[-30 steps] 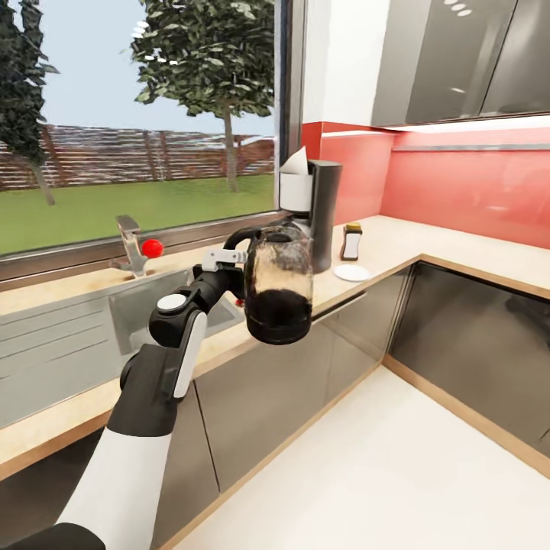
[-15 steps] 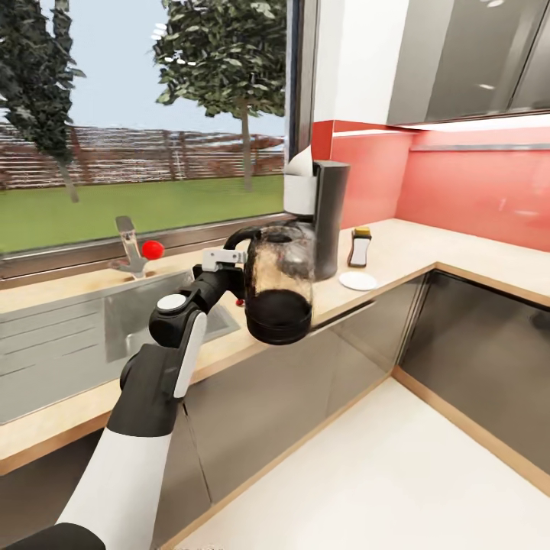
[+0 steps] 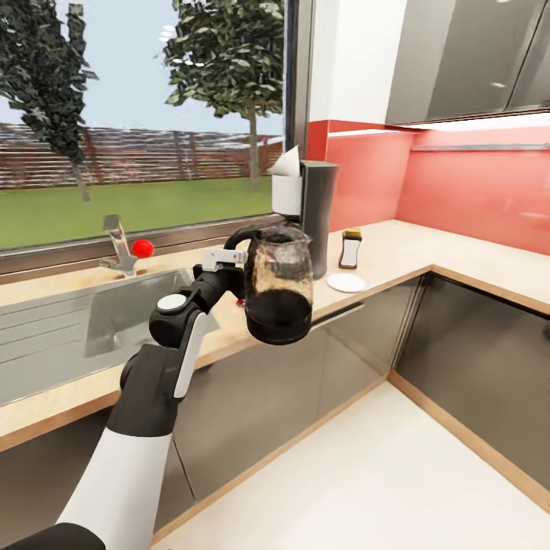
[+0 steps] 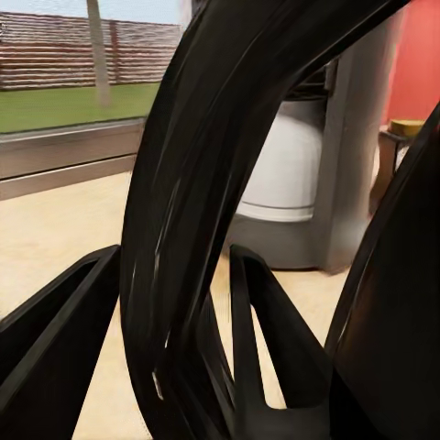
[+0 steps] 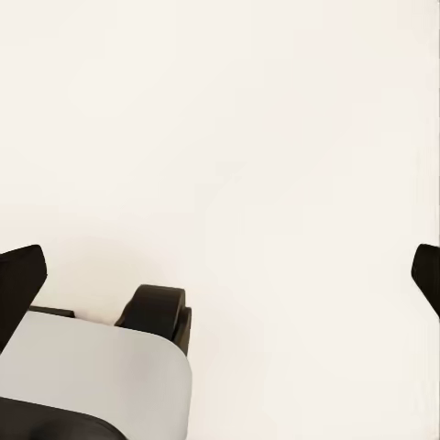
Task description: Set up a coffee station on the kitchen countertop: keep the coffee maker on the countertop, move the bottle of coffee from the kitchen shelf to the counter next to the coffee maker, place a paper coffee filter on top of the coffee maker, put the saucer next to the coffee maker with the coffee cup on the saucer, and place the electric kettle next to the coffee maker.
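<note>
Fingers [image 4: 261, 348] of my left gripper [image 4: 174, 344] are pinching the black loop handle of the kettle [image 3: 279, 286], and I am carrying it upright in the air in front of the countertop [image 3: 397, 252], not yet over it. Over the last second the whole head view has been swinging, so the camera is turning rather than the kitchen; the coffee maker [image 3: 309, 218] is now sitting just behind the kettle, which I judge means I am closing on the drop spot beside it. A paper filter [image 3: 288, 163] is standing on top of the machine, the coffee bottle [image 3: 351, 249] is just beside it, and the saucer [image 3: 346, 283] is lying bare nearby. The kettle's glass body is dark in its lower part. My right gripper's [image 5: 220, 275] fingers are spread wide over pale floor [image 5: 229, 137], holding nothing.
</note>
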You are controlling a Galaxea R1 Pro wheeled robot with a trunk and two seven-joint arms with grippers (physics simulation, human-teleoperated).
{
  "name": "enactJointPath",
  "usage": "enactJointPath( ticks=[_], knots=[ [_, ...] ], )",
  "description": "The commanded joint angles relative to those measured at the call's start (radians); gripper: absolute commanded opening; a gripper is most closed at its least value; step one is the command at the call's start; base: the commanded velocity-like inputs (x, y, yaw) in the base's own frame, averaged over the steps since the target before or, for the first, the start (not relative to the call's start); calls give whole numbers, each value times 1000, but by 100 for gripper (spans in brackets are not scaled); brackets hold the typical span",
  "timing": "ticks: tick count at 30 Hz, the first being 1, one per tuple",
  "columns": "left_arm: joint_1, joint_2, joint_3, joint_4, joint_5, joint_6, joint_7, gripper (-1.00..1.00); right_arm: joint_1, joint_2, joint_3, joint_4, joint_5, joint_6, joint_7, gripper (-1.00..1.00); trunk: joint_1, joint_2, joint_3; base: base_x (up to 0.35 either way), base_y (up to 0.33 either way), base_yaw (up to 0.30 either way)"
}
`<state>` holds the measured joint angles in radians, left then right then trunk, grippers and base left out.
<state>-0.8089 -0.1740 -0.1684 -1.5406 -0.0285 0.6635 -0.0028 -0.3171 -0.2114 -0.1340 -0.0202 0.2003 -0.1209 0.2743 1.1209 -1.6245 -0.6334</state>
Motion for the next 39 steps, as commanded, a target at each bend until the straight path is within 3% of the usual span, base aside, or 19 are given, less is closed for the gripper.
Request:
enactJointPath(
  ticks=[1, 15, 28, 39],
  knots=[
    [-1, -1, 0, -1, -4, 5, 0, -100, 0, 0, -9, 0, 10, -3, 3, 100, 0, -1, -1, 0, -306, 158],
    [-1, -1, 1, -1, -4, 5, 0, -100, 0, 0, -9, 1, 10, -3, 2, 100, 0, -1, 7, 0, -207, 252],
    [-1, -1, 1, -1, -4, 5, 0, -100, 0, 0, -9, 0, 10, -3, 3, 100, 0, -1, 11, 0, -236, 115],
    [-1, -1, 0, -1, -4, 5, 0, -100, 0, 0, -9, 0, 10, -3, 3, 100, 0, -1, 20, 0, -30, 246]
  ],
)
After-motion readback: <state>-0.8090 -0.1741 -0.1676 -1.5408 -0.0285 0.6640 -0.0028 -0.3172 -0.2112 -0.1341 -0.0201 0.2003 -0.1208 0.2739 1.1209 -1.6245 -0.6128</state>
